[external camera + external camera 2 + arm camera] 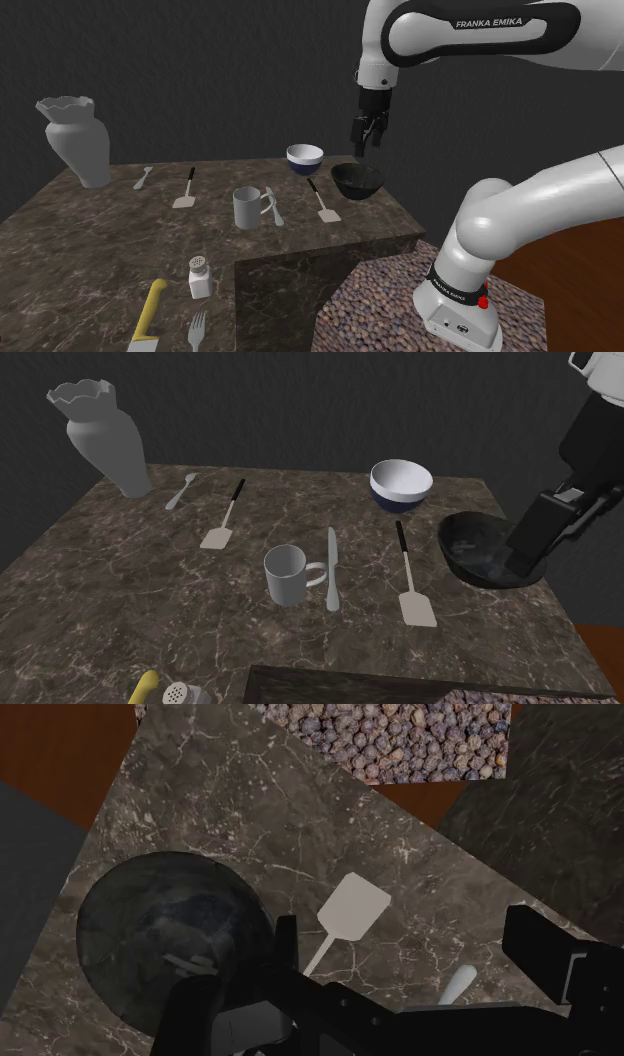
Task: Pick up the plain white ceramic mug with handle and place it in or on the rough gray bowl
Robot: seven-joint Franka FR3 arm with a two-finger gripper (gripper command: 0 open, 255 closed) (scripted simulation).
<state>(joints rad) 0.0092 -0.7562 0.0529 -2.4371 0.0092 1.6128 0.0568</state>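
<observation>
The white mug [250, 207] [287, 574] stands upright near the middle of the dark marble counter, its handle turned toward a knife [332, 567]. The dark rough bowl [357, 181] [478, 547] [170, 939] sits at the counter's edge toward the shoulder view's right. My gripper [366, 138] [530, 547] [415, 954] hangs open above that bowl, well apart from the mug, with nothing held. In the wrist view one finger [285, 944] sits over the bowl's rim, and a pale spatula [352, 909] lies on the counter between the fingers.
A white bowl with a blue base [305, 157] [401, 482] stands behind the dark bowl. A grey vase [75, 140], a second spatula [186, 190] and a spoon [144, 178] lie further left. A salt shaker [199, 276], fork [196, 330] and yellow-handled tool [150, 315] sit near the front.
</observation>
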